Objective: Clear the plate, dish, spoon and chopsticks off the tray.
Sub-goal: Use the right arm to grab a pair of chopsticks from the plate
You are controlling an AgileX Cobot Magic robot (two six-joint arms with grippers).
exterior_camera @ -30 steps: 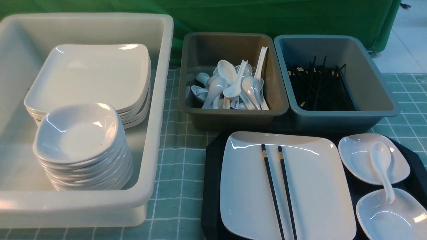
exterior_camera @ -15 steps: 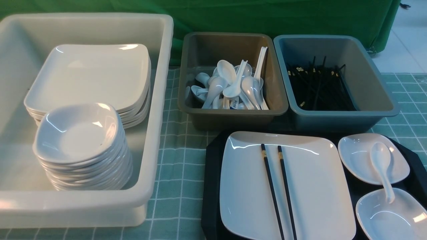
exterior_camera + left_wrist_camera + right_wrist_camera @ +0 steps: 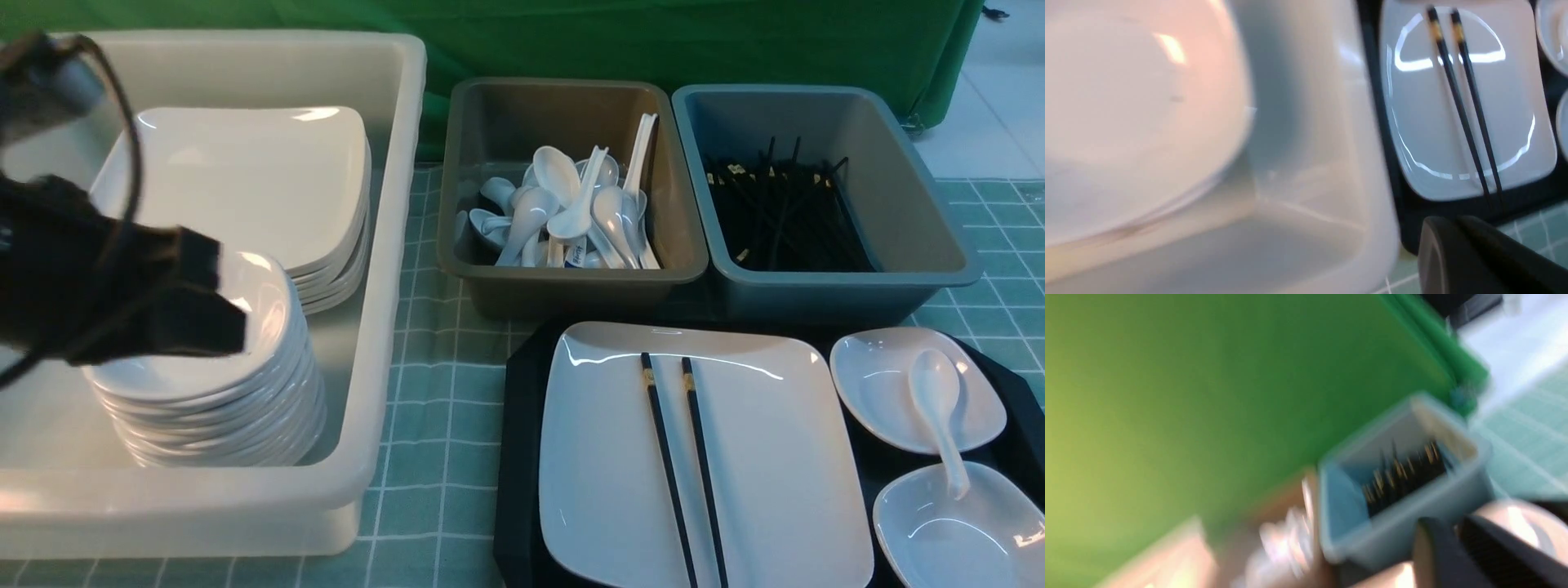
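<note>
Chopsticks, bands toward 12 o'clock on plate: expect light, stiff, slippery; pinch both mid-length. Left tool, right tool: blurred, opening indeterminate.

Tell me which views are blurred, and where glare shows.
Front view: sharp, except the motion-smeared left arm; glare streaks on the plate. Left wrist view: soft, the white tub out of focus, the chopsticks clearer. Right wrist view: heavily blurred, the blue-grey tub smeared.

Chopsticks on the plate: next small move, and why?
Probably swing the left hand right, away from the white tub, toward the chopsticks. They lie on top of the plate, so they likely need to go before it can be lifted.
</note>
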